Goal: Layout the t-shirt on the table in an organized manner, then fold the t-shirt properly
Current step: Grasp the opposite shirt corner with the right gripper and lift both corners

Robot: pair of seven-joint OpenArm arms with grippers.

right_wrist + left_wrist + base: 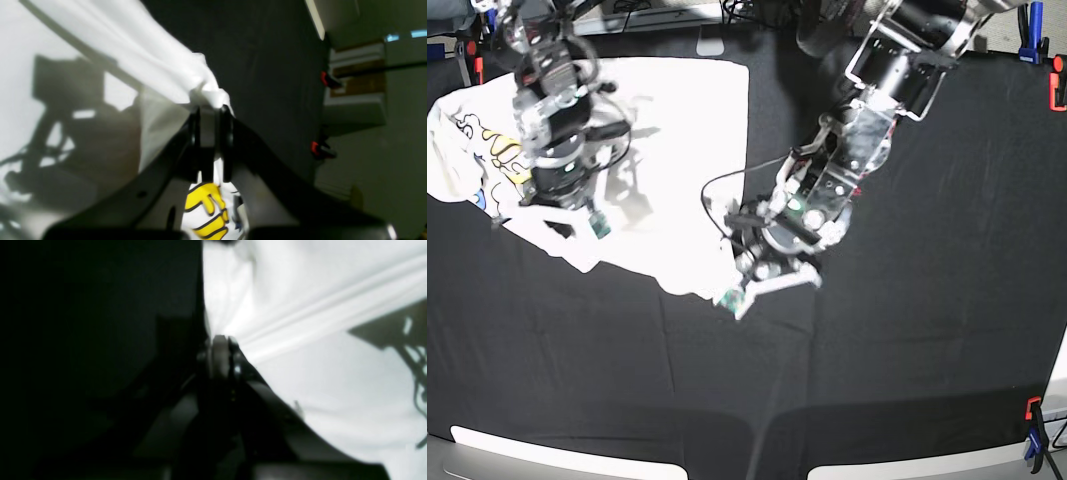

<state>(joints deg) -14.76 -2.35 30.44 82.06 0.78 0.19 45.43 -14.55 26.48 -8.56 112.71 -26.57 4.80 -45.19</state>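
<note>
The white t-shirt lies spread over the far left of the black table. Part of its printed side is turned up at the left edge. In the base view my right gripper is raised above the table at the shirt's near-left edge. The right wrist view shows it shut on a bunched white fold, with yellow print below the fingers. My left gripper is at the shirt's near-right corner. In the left wrist view it is shut on the fabric's edge, which pulls taut in a ridge.
Orange and blue clamps sit at the table's right edge and near-right corner. Red clamps also show in the right wrist view. A thin black cable loops over the shirt's right edge beside the left arm. Bare black cloth stretches to the front and right.
</note>
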